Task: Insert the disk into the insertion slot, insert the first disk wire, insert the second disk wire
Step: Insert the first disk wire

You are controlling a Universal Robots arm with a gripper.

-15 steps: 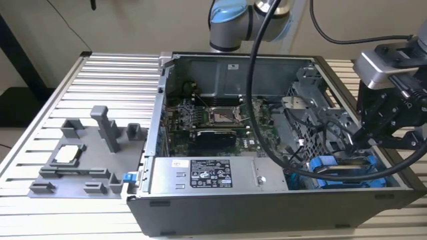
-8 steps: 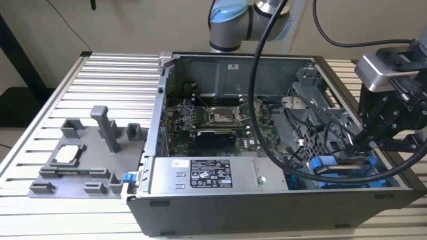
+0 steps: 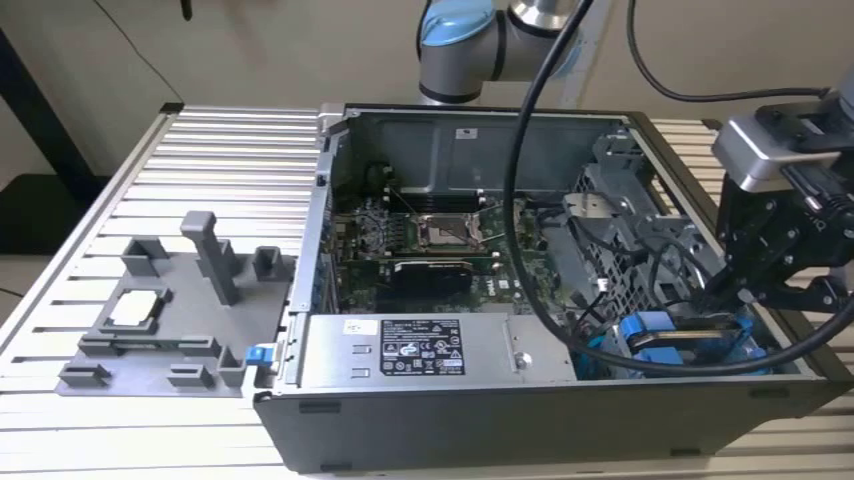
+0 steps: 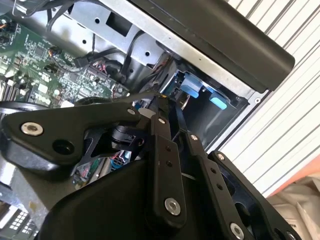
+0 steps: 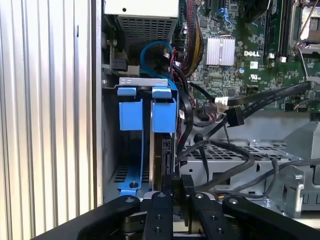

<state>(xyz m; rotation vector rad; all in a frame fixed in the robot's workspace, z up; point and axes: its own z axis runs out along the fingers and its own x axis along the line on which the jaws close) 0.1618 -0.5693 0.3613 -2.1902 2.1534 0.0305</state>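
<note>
Black claw (image 5: 183, 186), fingers pinched narrow, beside blue-framed silver-grey hard drive (image 5: 162, 155) seated in perforated grey metal bay (image 5: 120, 172).

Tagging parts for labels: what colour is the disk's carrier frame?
Bright blue; the disk's carrier frame shows best in the first wrist view.

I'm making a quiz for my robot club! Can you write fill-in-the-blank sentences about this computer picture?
1. The plastic frames in the insertion slot are coloured ___.
2. The pincer hovers over the computer case's end at the exterior view's ___.
3. The grey fixture lies on the slatted table at the exterior view's ___.
Missing words: blue; right; left.
</note>
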